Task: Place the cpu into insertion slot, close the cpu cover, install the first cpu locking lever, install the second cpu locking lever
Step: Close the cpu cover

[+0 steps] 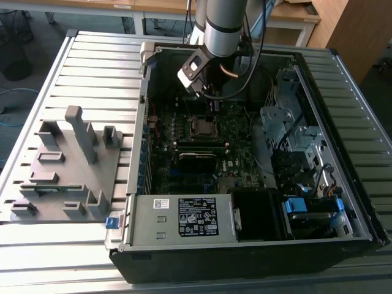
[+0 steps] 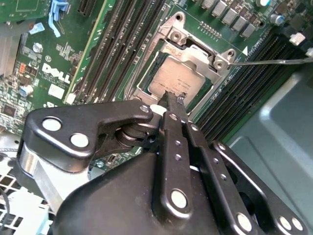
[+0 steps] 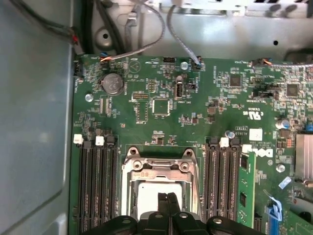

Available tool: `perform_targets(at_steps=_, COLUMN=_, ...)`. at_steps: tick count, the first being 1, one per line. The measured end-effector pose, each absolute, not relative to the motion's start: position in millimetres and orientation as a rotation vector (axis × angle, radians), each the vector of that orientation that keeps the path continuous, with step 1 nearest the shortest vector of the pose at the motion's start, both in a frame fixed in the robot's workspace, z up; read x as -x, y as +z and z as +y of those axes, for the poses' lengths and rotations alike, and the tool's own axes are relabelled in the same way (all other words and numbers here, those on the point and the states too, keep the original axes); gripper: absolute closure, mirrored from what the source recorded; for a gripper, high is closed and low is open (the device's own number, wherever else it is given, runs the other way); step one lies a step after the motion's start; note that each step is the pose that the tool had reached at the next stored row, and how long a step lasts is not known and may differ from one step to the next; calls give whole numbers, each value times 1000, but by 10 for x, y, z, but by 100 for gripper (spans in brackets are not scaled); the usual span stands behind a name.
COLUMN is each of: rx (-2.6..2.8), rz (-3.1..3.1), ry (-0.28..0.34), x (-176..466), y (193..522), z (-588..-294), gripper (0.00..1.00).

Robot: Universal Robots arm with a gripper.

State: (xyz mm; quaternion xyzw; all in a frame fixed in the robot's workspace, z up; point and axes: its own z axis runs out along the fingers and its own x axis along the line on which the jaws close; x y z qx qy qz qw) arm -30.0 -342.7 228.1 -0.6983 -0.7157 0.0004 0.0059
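Exterior view: a slatted metal table (image 1: 92, 61) spans the frame. On it lies an open computer case (image 1: 245, 266), taking up the centre and the exterior view's right. A grey plastic fixture (image 1: 67, 165) with upright posts sits on the table at the exterior view's left, just beside the case. The arm (image 1: 223, 24) hangs from the upper centre of the frame into the case, above the green motherboard (image 1: 239, 122). A silver power supply (image 1: 184, 217) lies along the case's wall in the lower centre. The insertion slot (image 1: 202, 127) sits mid-board, just below the arm's wrist in the frame.

In the second wrist view, long black memory slots (image 2: 122, 44) flank the socket on two sides. The cpu cover (image 2: 195, 51) lies flat over the insertion slot. Its cut-out centre shows the cpu (image 2: 171, 78) seated inside. The gripper (image 2: 174, 96) has its jaws together with nothing between them, and its tips are over the edge of the cpu. Whether they touch it cannot be told. A thin wire lever (image 2: 274, 61) runs out from one corner of the cover across the memory slots.

In the first wrist view, the gripper (image 3: 168, 198) again has its tips pressed side by side over the cpu (image 3: 146, 193), inside the cover's frame (image 3: 161, 169).
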Motion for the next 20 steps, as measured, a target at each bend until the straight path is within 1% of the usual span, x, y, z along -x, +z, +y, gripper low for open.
perform_targets(at_steps=11, rx=2154, rz=-2271, ry=1, x=299, y=2280, z=-3427, gripper=90)
perform_targets(at_steps=20, rx=1991, rz=-2415, ry=3, x=299, y=2279, z=-3427, gripper=90)
